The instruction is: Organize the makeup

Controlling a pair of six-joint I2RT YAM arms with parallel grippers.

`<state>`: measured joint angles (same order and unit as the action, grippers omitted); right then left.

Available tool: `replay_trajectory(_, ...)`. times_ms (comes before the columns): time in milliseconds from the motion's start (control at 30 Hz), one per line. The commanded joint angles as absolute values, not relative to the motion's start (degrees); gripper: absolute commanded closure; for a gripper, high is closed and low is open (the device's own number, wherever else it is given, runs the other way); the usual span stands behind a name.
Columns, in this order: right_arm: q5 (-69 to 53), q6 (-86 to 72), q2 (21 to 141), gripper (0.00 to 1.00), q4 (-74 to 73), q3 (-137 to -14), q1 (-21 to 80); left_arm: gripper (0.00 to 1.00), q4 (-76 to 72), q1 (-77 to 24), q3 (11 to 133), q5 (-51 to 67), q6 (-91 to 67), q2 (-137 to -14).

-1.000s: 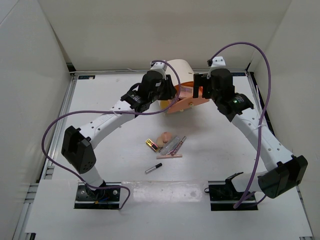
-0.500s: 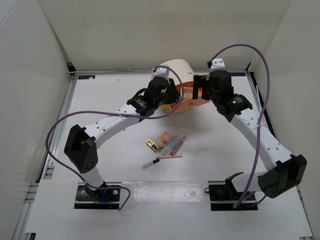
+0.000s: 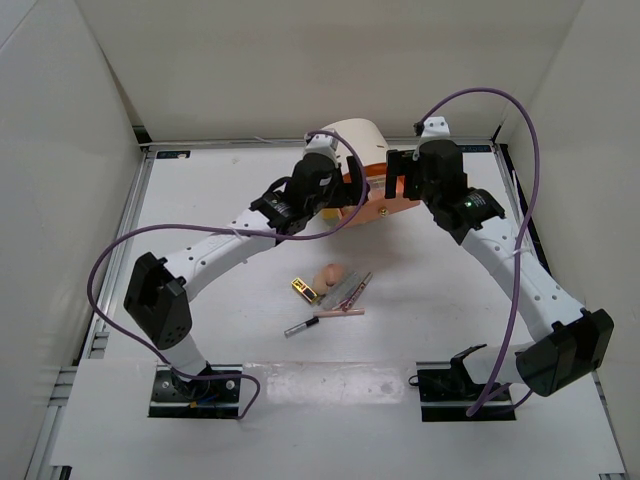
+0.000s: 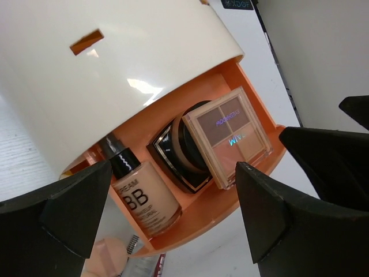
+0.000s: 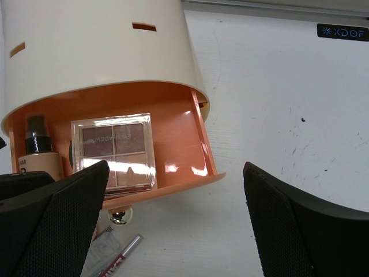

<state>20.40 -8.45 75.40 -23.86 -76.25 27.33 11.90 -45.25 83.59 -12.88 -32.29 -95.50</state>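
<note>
The cream box (image 3: 352, 138) has its orange drawer (image 3: 372, 207) pulled open. Inside the drawer lie a BB foundation bottle (image 4: 143, 199), a black square compact (image 4: 176, 153) and a pink four-pan palette (image 4: 232, 134). My left gripper (image 4: 174, 168) hovers open over the drawer's front, holding nothing. My right gripper (image 5: 176, 167) is open too, at the drawer's right end beside the palette (image 5: 114, 151). More makeup lies on the table: a peach sponge (image 3: 332, 272), a gold lipstick (image 3: 303, 290), gloss tubes (image 3: 352, 288), a pink pencil (image 3: 338, 313) and a black pencil (image 3: 303, 326).
White walls enclose the table (image 3: 200, 200) on three sides. The drawer carries a gold knob (image 5: 121, 216) at its front. Purple cables loop off both arms. The arm bases (image 3: 195, 385) sit at the near edge.
My left arm has stayed at the open drawer. The black pencil has shifted slightly left. The right arm has stayed put.
</note>
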Motion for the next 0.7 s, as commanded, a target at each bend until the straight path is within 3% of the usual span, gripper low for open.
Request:
replay_trajectory(0, 20.4, -8.1, 75.6, 0.01, -21.7, -78.5, 27.1, 0.02, 13.0, -45.6, 87.2, -12.9, -29.7, -91.8)
replay_trajectory(367, 21.4, -6.4, 71.9, 0.01, -32.0, -82.9, 27.1, 0.02, 26.0, -42.5, 95.6, -19.1, -24.9, -89.2)
replay_trajectory(667, 16.5, -10.4, 64.0, 0.01, -43.2, -75.3, 27.4, 0.02, 31.5, -35.6, 83.2, -23.3, -27.7, -80.0)
